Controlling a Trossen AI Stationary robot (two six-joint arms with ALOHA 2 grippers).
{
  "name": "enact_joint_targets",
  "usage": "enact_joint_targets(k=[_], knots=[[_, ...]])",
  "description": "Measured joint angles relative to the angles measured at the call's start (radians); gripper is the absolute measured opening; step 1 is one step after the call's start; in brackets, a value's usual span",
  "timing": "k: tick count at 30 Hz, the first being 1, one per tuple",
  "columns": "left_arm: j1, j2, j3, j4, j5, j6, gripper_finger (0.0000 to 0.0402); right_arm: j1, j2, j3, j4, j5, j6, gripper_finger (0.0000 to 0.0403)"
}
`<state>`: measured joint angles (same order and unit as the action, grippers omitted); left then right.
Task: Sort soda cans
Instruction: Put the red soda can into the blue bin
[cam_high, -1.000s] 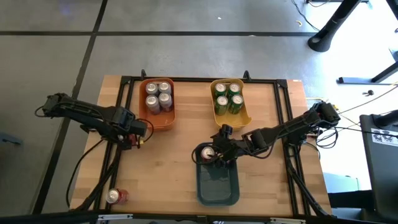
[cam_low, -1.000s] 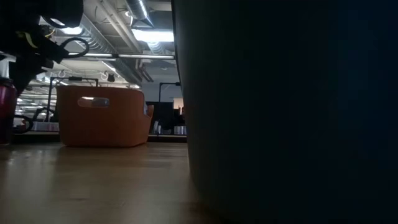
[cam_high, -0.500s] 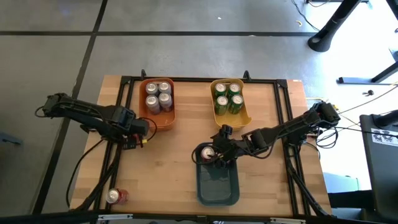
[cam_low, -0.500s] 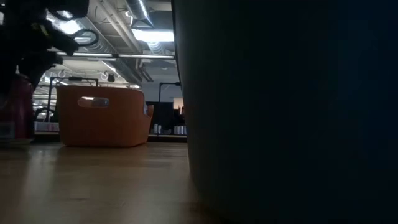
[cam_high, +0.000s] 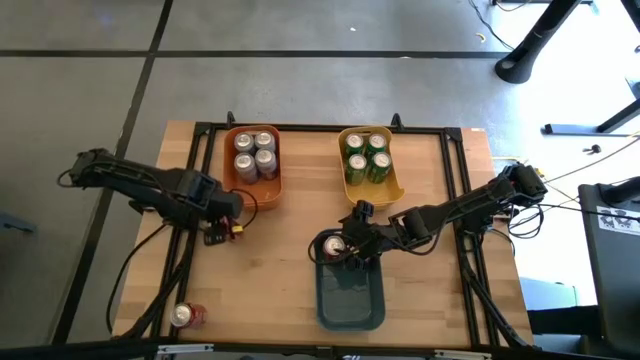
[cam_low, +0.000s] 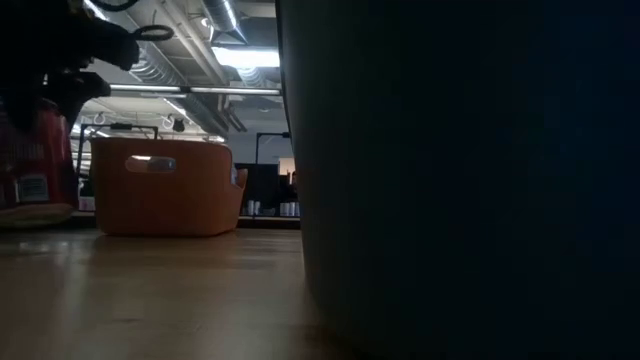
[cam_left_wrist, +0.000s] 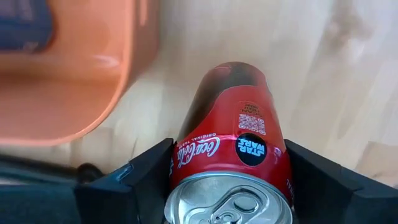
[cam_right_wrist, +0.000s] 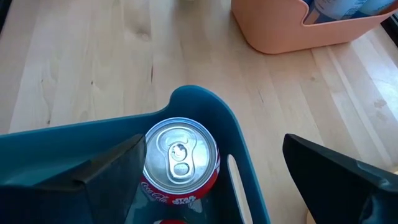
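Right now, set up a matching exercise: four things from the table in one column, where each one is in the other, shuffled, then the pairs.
Things:
1. silver-grey metal soda cans
2. green metal soda cans
3. red metal soda can with Star Wars badge
4. red metal soda can standing alone

Places:
A. between the left gripper's jaws
B. in the yellow plastic bin
C. near the table's front left corner
D. in the orange plastic bin

Pairs: 1-D, 2-B, 3-A, 4-C
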<state>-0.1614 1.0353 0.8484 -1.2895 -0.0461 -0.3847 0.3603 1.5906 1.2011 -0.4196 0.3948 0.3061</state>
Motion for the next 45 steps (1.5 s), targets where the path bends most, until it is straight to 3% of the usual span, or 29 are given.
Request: enact_joint_targets(k=[10,23,36,45], knots=[[-0.071,0.118,0.099,0.019,0.002,-0.024,0.0251,0.0,0.0,0.0,-0.002,0.0,0.0,0.0376],[-0.172,0.414,0.457,-0.103,-0.045,0.003,0.0252,0.014,0.0,0.0,-0.058,-0.009,0.02,0.0376],[-0.246,0.662,0.823,-0.263,-0.096,-0.002,0.0252,0.165,-0.101,-0.001,-0.192,0.115,0.15,0.0376],[-0.279,0.807,1.06,-0.282,-0.1,0.033,0.0251,0.304,-0.161,-0.001,-0.268,0.122,0.325,0.0376]])
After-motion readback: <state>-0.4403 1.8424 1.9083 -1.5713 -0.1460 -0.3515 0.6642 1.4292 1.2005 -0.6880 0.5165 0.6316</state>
